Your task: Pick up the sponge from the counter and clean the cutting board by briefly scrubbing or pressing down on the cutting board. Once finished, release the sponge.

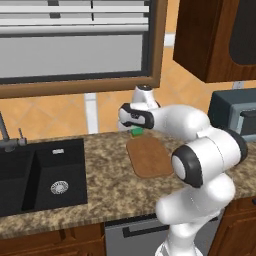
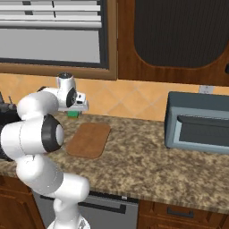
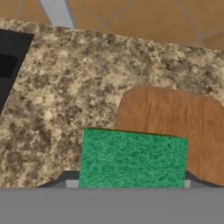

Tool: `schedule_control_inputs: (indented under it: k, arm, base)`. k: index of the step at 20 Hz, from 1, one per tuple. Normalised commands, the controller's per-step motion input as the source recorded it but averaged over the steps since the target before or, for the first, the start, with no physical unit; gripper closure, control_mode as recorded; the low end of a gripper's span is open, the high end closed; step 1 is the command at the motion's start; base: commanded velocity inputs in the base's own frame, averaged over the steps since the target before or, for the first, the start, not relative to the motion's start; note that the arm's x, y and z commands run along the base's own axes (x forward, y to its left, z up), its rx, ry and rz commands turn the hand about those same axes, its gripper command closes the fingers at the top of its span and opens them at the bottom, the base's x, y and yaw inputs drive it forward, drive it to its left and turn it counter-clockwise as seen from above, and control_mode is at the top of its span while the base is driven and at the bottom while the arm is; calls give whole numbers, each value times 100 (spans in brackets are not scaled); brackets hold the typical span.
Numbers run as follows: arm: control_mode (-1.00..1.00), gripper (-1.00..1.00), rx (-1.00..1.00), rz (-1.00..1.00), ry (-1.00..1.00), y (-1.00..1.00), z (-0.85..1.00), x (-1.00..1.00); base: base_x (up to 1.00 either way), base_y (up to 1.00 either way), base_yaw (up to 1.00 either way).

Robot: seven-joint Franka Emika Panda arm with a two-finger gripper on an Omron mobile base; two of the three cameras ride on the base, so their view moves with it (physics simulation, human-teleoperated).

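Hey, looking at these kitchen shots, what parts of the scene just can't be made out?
- Gripper fingertips: hand view, partly covered by the sponge; open or shut is unclear.
- Sponge: left base view, mostly behind the hand; whether it is lifted or lying on the counter is unclear.
- Cutting board: hand view, its near side hidden by the sponge.
- Toaster oven: left base view, cut by the right edge.

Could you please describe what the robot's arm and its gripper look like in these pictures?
The arm is made of glossy white rounded segments joined by dark, nearly black rings at the joints, with a short white cylinder capped in grey at the wrist. The gripper hangs from a white hand body. No cables or markings are visible.
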Motion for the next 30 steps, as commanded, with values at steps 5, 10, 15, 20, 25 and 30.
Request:
schedule_control_inputs:
  k: [5, 10, 15, 20, 25, 30]
  arm:
    - [-100, 100, -8, 1, 0, 0, -67, 39]
    - [-100, 100, -1, 1, 0, -14, -50, 49]
    - [-100, 100, -1, 1, 0, -6, -55, 45]
    - [-100, 100, 0, 0, 0, 0, -57, 52]
    - [-100, 100, 0, 0, 0, 0, -55, 36]
    - [-100, 100, 0, 0, 0, 2, -55, 19]
  base:
    - [0, 0, 0]
    - [0, 0, 0]
    - [0, 0, 0]
    - [0, 0, 0]
    - [0, 0, 0]
    - [0, 0, 0]
